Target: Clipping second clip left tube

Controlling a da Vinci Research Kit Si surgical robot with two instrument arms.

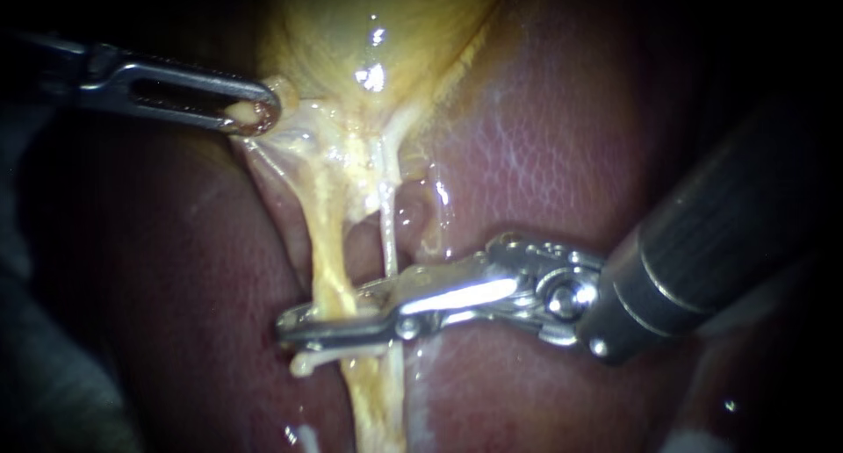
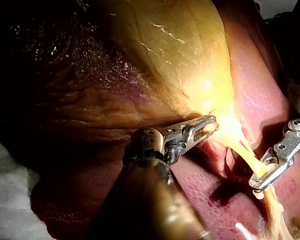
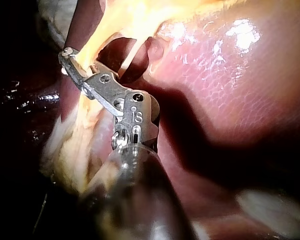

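Observation:
The yellow gallbladder (image 1: 369, 32) narrows into strands over the dark red liver (image 1: 544, 137). The thick yellow left tube (image 1: 327, 260) runs down from it, and a thin pale right tube (image 1: 387, 233) lies beside it. My right instrument (image 1: 303, 326) reaches across from the right, its two long jaws closed around the left tube, one on each side. A small pale stub (image 1: 303, 363) pokes out just below the jaws. My left instrument (image 1: 250, 112) grips a fold at the gallbladder's neck and holds it up and to the left. In the left wrist view its jaws (image 2: 206, 125) pinch the same fold.
Liver (image 2: 200, 200) surrounds the strands on both sides. The thick dark shaft (image 1: 702, 242) of my right instrument fills the right of the endoscope view. White cloth (image 2: 10, 200) lies beyond the liver's edge.

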